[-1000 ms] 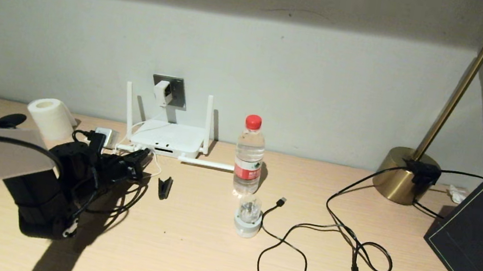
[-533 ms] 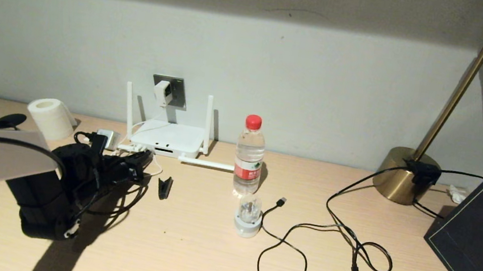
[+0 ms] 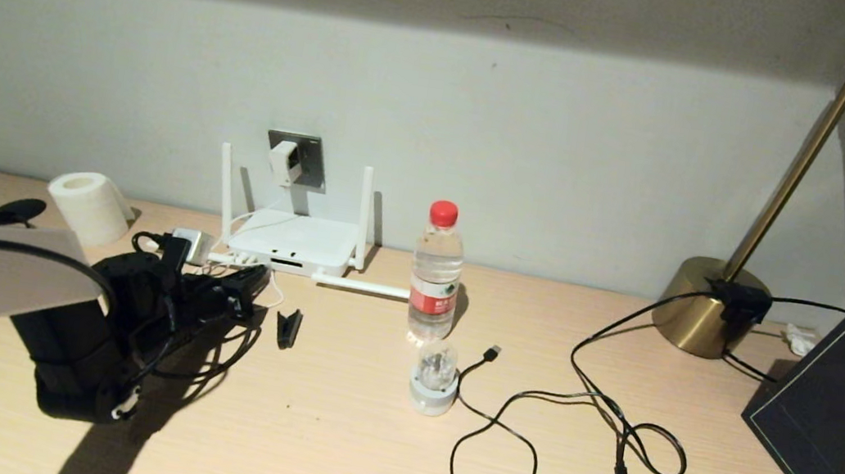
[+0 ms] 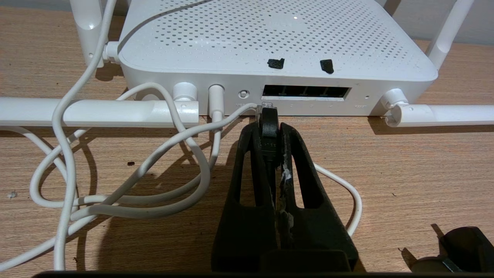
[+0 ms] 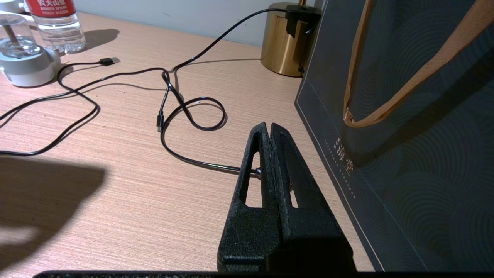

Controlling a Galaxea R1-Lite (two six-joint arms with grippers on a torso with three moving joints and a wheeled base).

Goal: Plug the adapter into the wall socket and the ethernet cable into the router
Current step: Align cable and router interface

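The adapter [image 3: 284, 161] sits plugged into the wall socket [image 3: 302, 154] on the grey wall, at about 11 o'clock from the scene's centre. Directly below, the router [image 3: 296, 242] lies flat on the counter [image 3: 328, 439], two antennas upright and one lying toward 3 o'clock. The left hand [image 3: 250, 283] reaches in from 8 o'clock, its tip just before the router's front edge. A red-capped water bottle [image 3: 436, 272] stands at the router's 3 o'clock; a small clear container with a round white base sits at the bottle's 6 o'clock. Black cables [image 3: 528, 425] loop toward 4 o'clock, and a brass lamp [image 3: 710, 306] stands at 2 o'clock
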